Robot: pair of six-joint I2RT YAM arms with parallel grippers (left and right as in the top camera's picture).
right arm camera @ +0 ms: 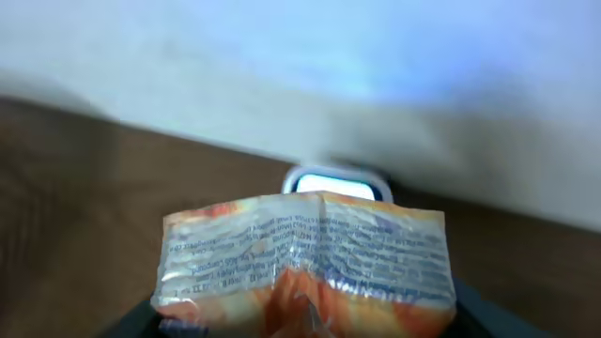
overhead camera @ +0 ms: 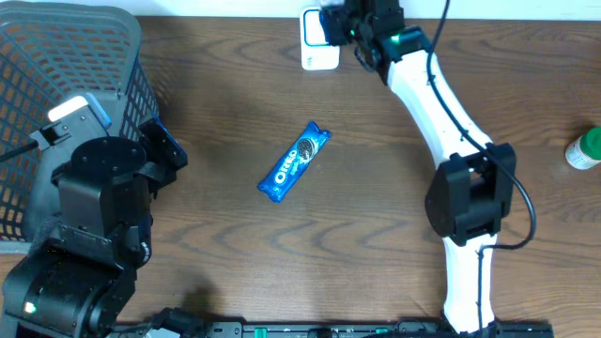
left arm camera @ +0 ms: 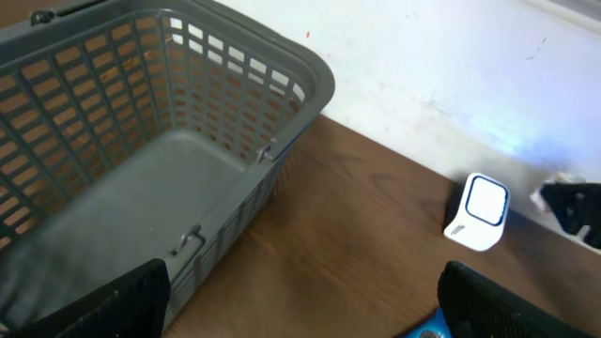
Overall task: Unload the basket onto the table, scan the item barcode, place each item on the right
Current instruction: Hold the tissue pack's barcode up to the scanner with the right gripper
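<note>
Nearest the robot's base, at about 8 o'clock on the desk [overhead camera: 235, 103], the left end effector [left arm camera: 302, 286] hangs with its two dark fingers spread wide and nothing between them. Just ahead of it, in the middle of the desk, a blue cookie pack [overhead camera: 295, 162] lies flat and slanted, one end toward 1 o'clock and the other toward 7 o'clock, touching neither arm. Out at 3 o'clock, by the desk's edge, a white bottle [overhead camera: 584, 148] with a green cap sits well apart from everything else. At 10 o'clock a grey plastic basket [left arm camera: 282, 61] with slotted walls stands upright, just beside the left arm. Farther on, at 12 o'clock, the right end effector [right arm camera: 305, 319] is closed on an orange snack packet [right arm camera: 302, 249], gripping its lower part so that the crimped top edge and a panel of small print face the wrist camera; the print is too blurred to read. Just beyond the packet, at the desk's far edge below the pale wall [right arm camera: 300, 56], sits the white scanner [right arm camera: 336, 181], its lit window showing over the packet's top edge. Whether packet and scanner touch I cannot tell. From overhead the packet is hidden under the right end effector, which hovers just to the 3 o'clock side of the scanner.
</note>
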